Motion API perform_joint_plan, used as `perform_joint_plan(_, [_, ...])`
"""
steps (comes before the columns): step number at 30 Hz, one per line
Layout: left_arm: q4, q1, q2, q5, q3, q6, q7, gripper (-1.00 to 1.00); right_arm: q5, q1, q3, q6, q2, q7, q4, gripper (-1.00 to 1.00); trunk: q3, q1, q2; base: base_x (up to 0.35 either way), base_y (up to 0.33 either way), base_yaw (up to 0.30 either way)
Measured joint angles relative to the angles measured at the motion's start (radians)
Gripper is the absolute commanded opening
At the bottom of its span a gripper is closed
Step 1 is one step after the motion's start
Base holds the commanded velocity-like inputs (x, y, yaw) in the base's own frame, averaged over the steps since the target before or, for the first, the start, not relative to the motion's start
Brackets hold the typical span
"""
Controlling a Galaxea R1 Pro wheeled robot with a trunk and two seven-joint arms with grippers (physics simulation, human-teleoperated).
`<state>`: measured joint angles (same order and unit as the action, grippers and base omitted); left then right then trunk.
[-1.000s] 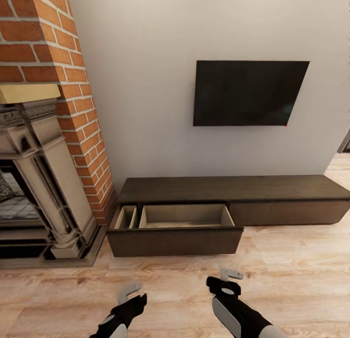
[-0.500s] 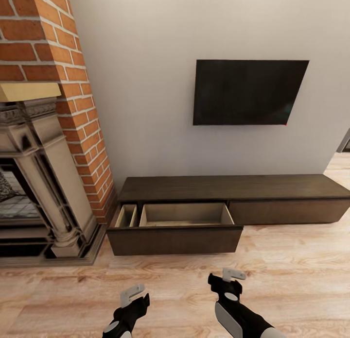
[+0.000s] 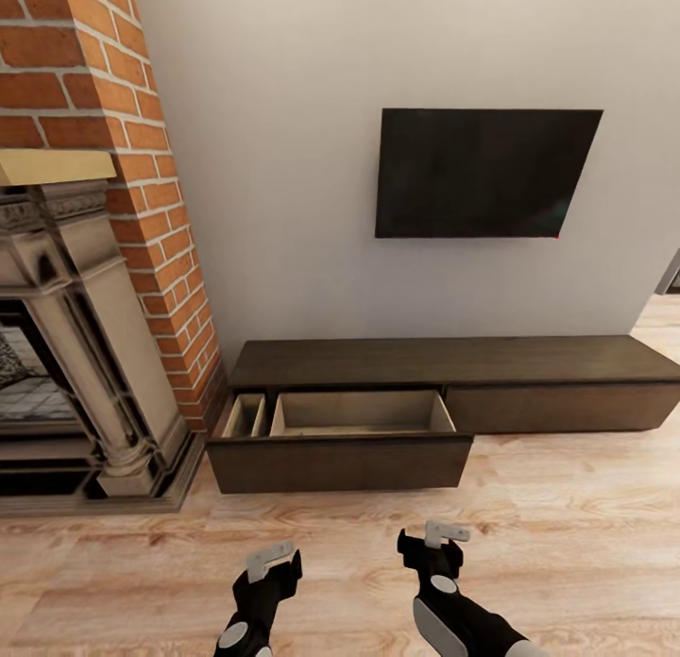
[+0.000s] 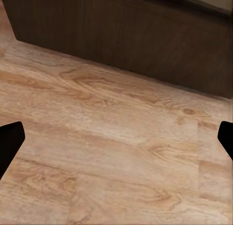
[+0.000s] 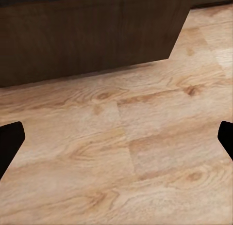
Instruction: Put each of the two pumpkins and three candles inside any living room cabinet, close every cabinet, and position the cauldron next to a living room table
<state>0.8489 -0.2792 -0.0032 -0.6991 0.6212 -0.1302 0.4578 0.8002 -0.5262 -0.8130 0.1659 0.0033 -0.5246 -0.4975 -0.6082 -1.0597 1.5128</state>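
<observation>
Cabinet [image 3: 453, 364] sits ahead against the wall with its left drawer [image 3: 354, 417] pulled out and apparently empty, while left gripper [image 3: 274, 561] and right gripper [image 3: 444, 536] hover spread and empty, so fetching pumpkins and candles likely comes next.

Cabinet [image 3: 453, 364] against wall [image 3: 283, 166], on floor [image 3: 567, 525]. TV [image 3: 486, 174] on wall above cabinet. Fireplace [image 3: 76, 355] left of cabinet, just beside its left end. Cabinet's left drawer [image 3: 340, 440] pulled out over floor; right drawer front [image 3: 562, 409] flush. Left pincer [image 3: 269, 567] and right pincer [image 3: 436, 544] over floor before open drawer, apart from it.
</observation>
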Motion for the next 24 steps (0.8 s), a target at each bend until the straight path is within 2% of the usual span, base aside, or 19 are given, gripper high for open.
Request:
perform_joint_plan(8, [-0.002, -0.007, -0.005, 0.025, -0.002, -0.049, -0.001, 1.00, 0.000, 0.000, -0.004, 0.002, 0.002, -0.006, 0.001, 1.00, -0.025, -0.031, 0.056, 0.000, 0.000, 0.000])
perform_joint_plan(24, [-0.050, -0.019, -0.014, 0.031, -0.002, -0.061, -0.001, 1.00, 0.002, 0.000, -0.004, 0.002, 0.001, -0.001, 0.001, 1.00, -0.075, -0.092, 0.168, 0.000, 0.000, 0.000])
